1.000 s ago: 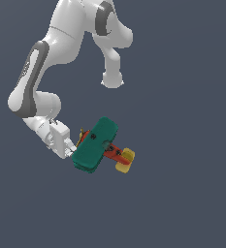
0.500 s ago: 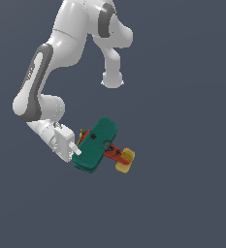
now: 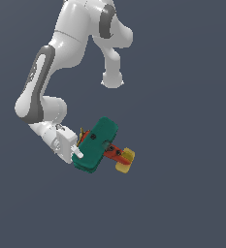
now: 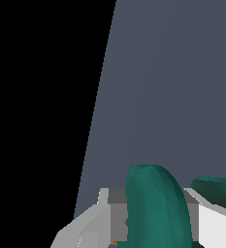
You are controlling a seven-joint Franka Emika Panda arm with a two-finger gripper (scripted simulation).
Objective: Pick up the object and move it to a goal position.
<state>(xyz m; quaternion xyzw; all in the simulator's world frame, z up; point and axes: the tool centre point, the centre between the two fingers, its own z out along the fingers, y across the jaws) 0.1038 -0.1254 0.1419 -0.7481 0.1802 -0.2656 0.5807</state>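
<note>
Right now my gripper (image 3: pixel 78 154) is closed on the one toy biplane (image 3: pixel 99 145), fingers pinching the edge of one of its two teal wings (image 4: pixel 155 208) at the propeller end. That sideways hold leaves its red fuselage and single yellow tail (image 3: pixel 124 161) jutting away toward the exterior view's right, probably so I can carry it to the goal.

small toy biplane (image 3: pixel 99 144): smooth matt plastic look, teal wings, red-orange fuselage, yellow tail | white robot arm (image 3: pixel 61 58): glossy smooth shell, dark grey joint bands | light grey gripper (image 3: pixel 78 151): smooth, semi-matt
</note>
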